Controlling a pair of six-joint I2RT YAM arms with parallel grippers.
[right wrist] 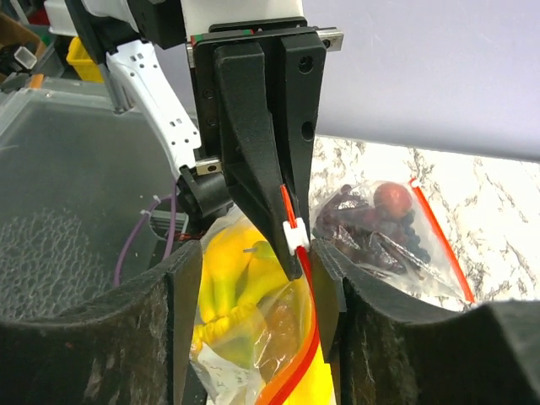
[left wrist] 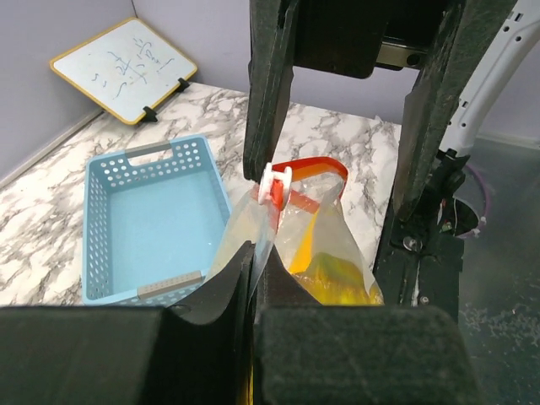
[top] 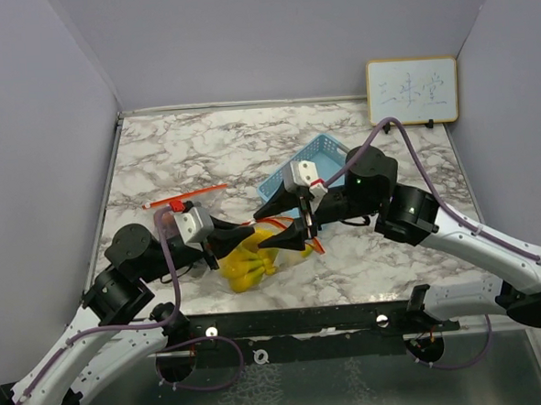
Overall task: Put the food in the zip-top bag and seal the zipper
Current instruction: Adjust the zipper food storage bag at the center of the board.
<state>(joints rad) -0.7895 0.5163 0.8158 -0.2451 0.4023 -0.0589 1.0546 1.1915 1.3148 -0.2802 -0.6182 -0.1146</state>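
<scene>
- Left wrist view: left gripper (left wrist: 253, 257) is clamped on the zip-top bag (left wrist: 337, 245) rim beside the white slider (left wrist: 276, 181), likely anchoring it for sealing.
- Right gripper (left wrist: 333, 190) straddles the red zipper strip (left wrist: 321, 163), jaws partly apart, gripping nothing.
- Bananas (right wrist: 228, 270) sit inside the bag, grape cluster (right wrist: 363, 224) and red fruit (right wrist: 391, 198) inside a second bag.

You've got a marble-pattern table (top: 203, 151). The blue mesh basket (top: 318, 154) sits right of centre, toward the back. The zip bag of bananas (top: 247, 264) is near the front edge, with its zipper end lifted off the surface. A second bag (right wrist: 380, 240) lies flat at the left, with grapes (right wrist: 354, 224) and a red fruit (right wrist: 391, 198) inside. A whiteboard (top: 412, 90) stands at the far right corner.
</scene>
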